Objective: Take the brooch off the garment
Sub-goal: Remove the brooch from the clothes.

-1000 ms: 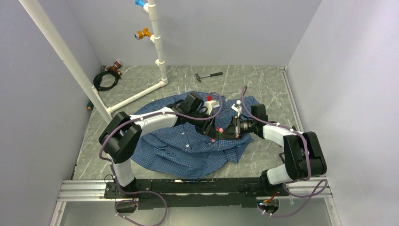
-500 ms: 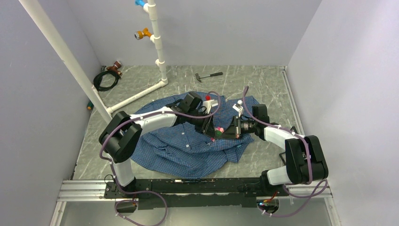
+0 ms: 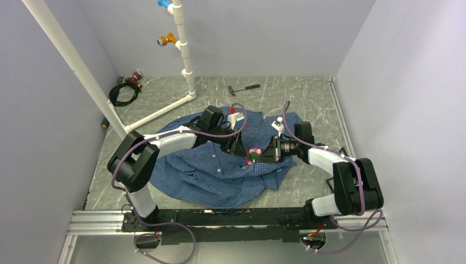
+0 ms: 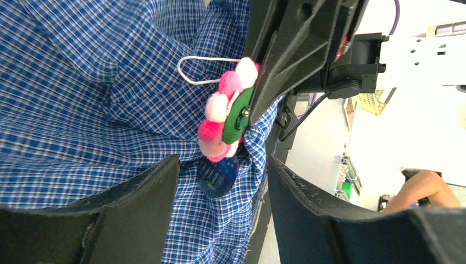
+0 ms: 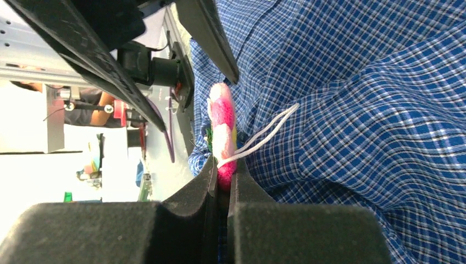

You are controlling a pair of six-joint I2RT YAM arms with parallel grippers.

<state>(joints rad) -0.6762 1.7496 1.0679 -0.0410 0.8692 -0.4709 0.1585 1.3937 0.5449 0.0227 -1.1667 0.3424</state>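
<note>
Grey stone-look table (image 3: 313, 104) sits between pale purple walls, with a white pipe frame (image 3: 185, 55), a small hammer (image 3: 244, 88) and a black coil of hose (image 3: 123, 93) at the back. A big blue checked shirt (image 3: 209, 173) lies crumpled in the middle of the table, with white buttons showing. Both arms reach in over it and meet near its right side. The brooch (image 3: 253, 155) is there, a little round flower of pink and white puff balls with a green middle. It stands on its edge against a raised fold of the shirt. The right gripper (image 5: 221, 176) has its two black fingers pressed together on the lower edge of the brooch (image 5: 222, 132), pinching it. A thin white loop of string (image 5: 264, 135) runs from the brooch across the checked cloth. In the left wrist view the brooch (image 4: 225, 118) shows its puffy side and green disc, with the right arm's black finger tight against it. The left gripper (image 4: 222, 165) is spread wide, one finger (image 4: 148, 187) on each side, just below the brooch and not touching it. A small dark blue piece (image 4: 217, 176) hangs just under the brooch, between those open fingers.
</note>
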